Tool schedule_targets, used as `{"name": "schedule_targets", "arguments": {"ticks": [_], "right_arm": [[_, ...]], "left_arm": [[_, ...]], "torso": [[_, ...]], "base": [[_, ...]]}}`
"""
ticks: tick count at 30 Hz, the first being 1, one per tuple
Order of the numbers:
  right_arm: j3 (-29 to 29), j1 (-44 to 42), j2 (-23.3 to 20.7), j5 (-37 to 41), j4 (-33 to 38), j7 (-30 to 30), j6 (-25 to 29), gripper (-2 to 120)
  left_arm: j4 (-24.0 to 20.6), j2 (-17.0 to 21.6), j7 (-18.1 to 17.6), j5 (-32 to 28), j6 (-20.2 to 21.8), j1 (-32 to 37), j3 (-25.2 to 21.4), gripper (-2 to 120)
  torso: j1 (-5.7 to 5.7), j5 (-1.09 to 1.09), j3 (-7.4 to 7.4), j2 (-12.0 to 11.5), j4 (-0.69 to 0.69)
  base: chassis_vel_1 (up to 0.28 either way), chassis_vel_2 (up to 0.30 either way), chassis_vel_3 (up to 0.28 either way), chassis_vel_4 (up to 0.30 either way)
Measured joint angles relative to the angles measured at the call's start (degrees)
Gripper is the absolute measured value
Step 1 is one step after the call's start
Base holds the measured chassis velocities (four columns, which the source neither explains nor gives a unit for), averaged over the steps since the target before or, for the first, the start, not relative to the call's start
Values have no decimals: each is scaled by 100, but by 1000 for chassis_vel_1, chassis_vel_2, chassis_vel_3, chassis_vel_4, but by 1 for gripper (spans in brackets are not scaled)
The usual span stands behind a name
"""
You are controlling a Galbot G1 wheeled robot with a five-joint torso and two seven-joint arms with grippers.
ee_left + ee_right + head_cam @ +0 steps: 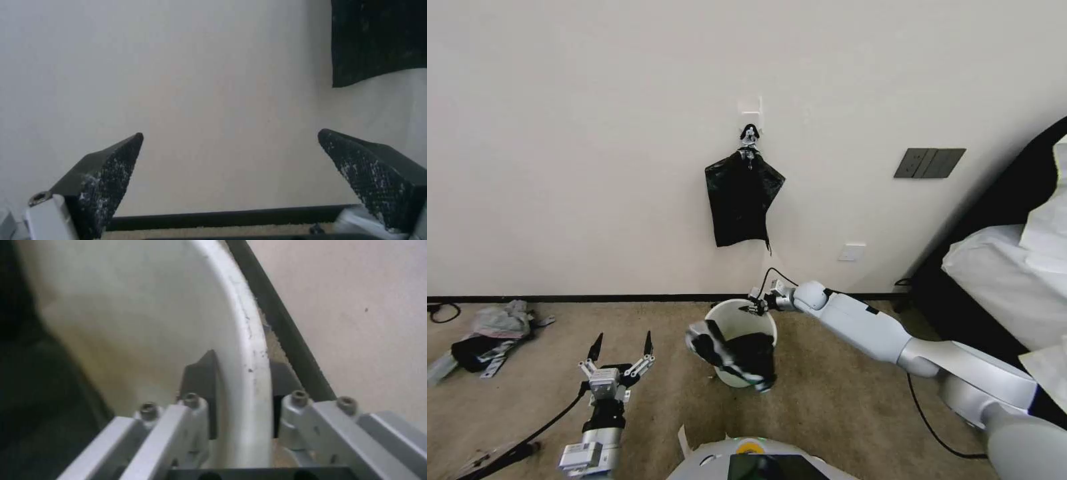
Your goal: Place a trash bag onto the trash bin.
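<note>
Beige carpet runs from the robot's base to a plain white wall edged by a dark baseboard. Nearest, on the left, the left gripper hovers above the carpet with its two fingers spread wide and nothing between them, apparently waiting its turn. Just beyond, near the centre, stands the one trash bin, cream-white and round, close to the wall. One trash bag, glossy black and crumpled, is draped over the bin's near rim, partly inside and partly hanging down the outside, so the lining looks only half done. At the bin's far right rim the right gripper has one finger inside the wall and one outside, clamped narrowly on the rim, probably to steady the bin while the bag is spread. Farther left, a heap of cloth and clutter lies by the baseboard. Farthest, one flat bundle of black bags hangs from a wall hook, likely the supply; a dark switch plate sits to its right.
</note>
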Motion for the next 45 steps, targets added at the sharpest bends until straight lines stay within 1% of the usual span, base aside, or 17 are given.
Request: {"name": "schedule_targets", "arguments": {"ticks": [2, 14, 18, 19, 23, 26, 27, 29, 30, 31, 33, 34, 37, 38, 39, 42, 45], "right_arm": [[-28, 7, -3, -2, 2, 0, 23, 11], [-59, -6, -61, 77, 37, 63, 93, 11], [-63, -59, -284, 426, 377, 400, -179, 7], [-43, -108, -454, 774, 734, 744, -574, 7], [164, -262, -716, 1330, 1215, 1267, -1075, 4], [925, -825, -907, 1912, 1663, 1916, -1371, 4], [925, -825, -907, 1912, 1663, 1916, -1371, 4], [1706, -1643, -1120, 2327, 2329, 2709, -1534, 4], [1706, -1643, -1120, 2327, 2329, 2709, -1534, 4], [2005, -2015, -1230, 2608, 2721, 3108, -1606, 4], [2392, -2468, -1338, 2873, 3130, 3555, -1642, 4], [2392, -2468, -1338, 2873, 3130, 3555, -1642, 4], [2731, -2833, -1372, 3061, 3387, 3892, -1650, 4], [2954, -3060, -1390, 3184, 3549, 4144, -1650, 4], [2954, -3060, -1390, 3184, 3549, 4144, -1650, 4], [3416, -3694, -1338, 3556, 3960, 5019, -1651, 4], [3580, -4022, -1184, 3684, 4133, 5409, -1650, 4]], "left_arm": [[-26, -5, -2, -3, 1, 0, 5, 100], [-56, -31, -5, -73, 18, 0, 48, 100], [-57, -30, -5, -111, 32, -27, 87, 100], [-51, -30, -5, -128, 36, -46, 110, 100], [-8, -39, -5, -230, 101, -146, 133, 100], [-11, -27, -4, -567, 383, -361, 107, 100], [-11, -27, -4, -567, 383, -361, 107, 100], [-18, 56, -2, -696, 554, -493, 125, 100], [-18, 56, -2, -696, 554, -493, 125, 100], [-18, 80, -2, -752, 643, -581, 166, 100], [-16, 89, -9, -897, 825, -729, 229, 100], [-16, 89, -9, -897, 825, -729, 229, 100], [-17, 102, -18, -979, 930, -853, 246, 100], [-18, 126, -20, -1017, 963, -911, 248, 100], [-18, 126, -20, -1017, 963, -911, 248, 100], [-14, 241, -20, -1090, 1002, -974, 273, 100], [23, 286, -20, -1116, 1003, -992, 282, 100]], "torso": [[0, 0, 0, 0, 0], [-1, 0, -1, 1, 1], [0, 1, 0, 0, 2], [-1, 2, -1, 1, 1], [0, 0, -1, 0, 1], [0, -1, 0, 1, 2], [0, -1, 0, 1, 2], [0, 2, 0, 0, -2], [0, 2, 0, 0, -2], [0, 2, 0, 1, -2], [-1, -2, 0, 1, 1], [-1, -2, 0, 1, 1], [-1, 2, 0, 1, 0], [-1, -1, -1, 1, -1], [-1, -1, -1, 1, -1], [-1, -1, -1, 0, 1], [-1, -1, 0, 1, 1]], "base": [[0, 0, 0, 0], [0, 0, 0, 0], [0, 0, 0, 0], [0, 0, 0, 0], [0, 0, 0, 0], [0, 0, 0, 0], [0, 0, 0, 0], [0, 0, 0, 0], [0, 0, 0, 0], [0, 0, 0, 0], [0, 0, 0, 0], [0, 0, 0, 0], [0, 0, 0, 0], [0, 0, 0, 0], [0, 0, 0, 0], [0, 0, 0, 0], [0, 0, 0, 0]]}}
